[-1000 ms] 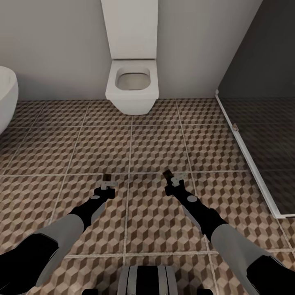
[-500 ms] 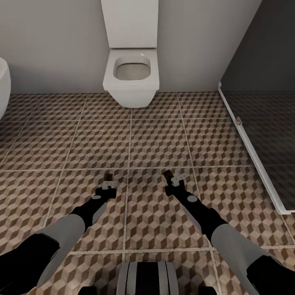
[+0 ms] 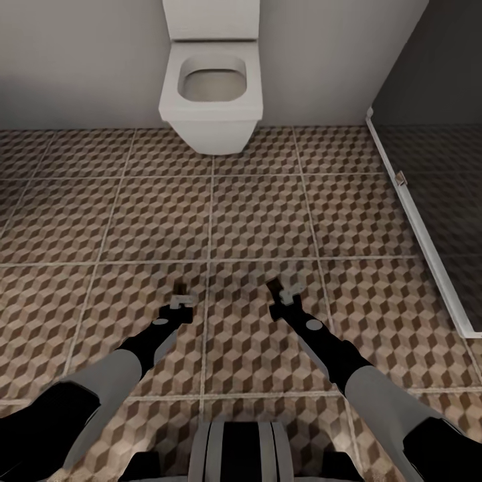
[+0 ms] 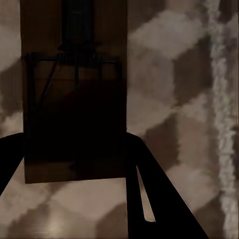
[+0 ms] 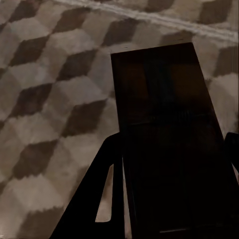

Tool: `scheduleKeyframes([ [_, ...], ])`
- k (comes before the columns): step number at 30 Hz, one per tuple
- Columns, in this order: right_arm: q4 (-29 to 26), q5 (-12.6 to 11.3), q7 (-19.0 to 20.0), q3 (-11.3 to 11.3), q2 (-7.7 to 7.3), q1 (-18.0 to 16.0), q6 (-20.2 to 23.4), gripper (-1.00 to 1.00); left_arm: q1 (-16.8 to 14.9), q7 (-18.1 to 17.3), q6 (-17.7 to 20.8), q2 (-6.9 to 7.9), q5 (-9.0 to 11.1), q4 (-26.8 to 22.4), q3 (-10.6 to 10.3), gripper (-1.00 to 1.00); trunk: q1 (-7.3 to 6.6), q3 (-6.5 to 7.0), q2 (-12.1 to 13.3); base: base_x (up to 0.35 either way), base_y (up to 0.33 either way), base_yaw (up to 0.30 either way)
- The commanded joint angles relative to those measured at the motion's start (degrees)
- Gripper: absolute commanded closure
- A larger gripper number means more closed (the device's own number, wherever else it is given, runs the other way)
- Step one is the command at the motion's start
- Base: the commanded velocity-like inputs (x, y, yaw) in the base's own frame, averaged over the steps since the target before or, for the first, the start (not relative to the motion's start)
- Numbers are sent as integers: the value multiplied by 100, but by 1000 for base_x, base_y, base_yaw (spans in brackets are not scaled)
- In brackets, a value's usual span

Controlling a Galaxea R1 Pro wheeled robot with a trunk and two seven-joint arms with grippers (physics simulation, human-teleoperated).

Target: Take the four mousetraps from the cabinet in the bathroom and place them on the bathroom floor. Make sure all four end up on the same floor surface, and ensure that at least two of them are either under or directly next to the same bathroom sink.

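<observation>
Two mousetraps, one clamped in the left gripper (image 3: 179, 294), one in the right gripper (image 3: 278, 292); thin edge grips risk slippage far from any sink.

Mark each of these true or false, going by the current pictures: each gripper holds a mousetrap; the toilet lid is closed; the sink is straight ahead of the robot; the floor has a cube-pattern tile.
1. Each gripper holds a mousetrap. True: the left gripper is shut on a mousetrap, and the right gripper on another mousetrap.
2. The toilet lid is closed. False: the toilet shows its open bowl.
3. The sink is straight ahead. False: the toilet stands ahead, against the wall.
4. The floor has a cube-pattern tile. True: the bathroom floor is brown, beige and white cubes.
</observation>
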Motion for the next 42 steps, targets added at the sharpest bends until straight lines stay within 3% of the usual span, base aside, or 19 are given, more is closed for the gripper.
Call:
scheduleKeyframes([
  [1,4,-69,16,30,-6,-5,-25,100,-3,31,-9,-1,52,-1,-49,100,1,-35,-3,0,0,0],
  [13,6,-78,25,30,-6,-5,-27,100,-3,32,-9,-6,52,-6,-49,100,32,-411,-19,0,0,0],
  [31,30,-78,26,39,4,-5,-60,100,-3,32,-6,-4,44,-69,-49,100,32,-453,-19,8,2,0],
  [42,33,-78,26,39,11,-5,-62,100,-1,32,-1,-4,48,-81,-49,100,32,-453,-19,220,174,0],
])
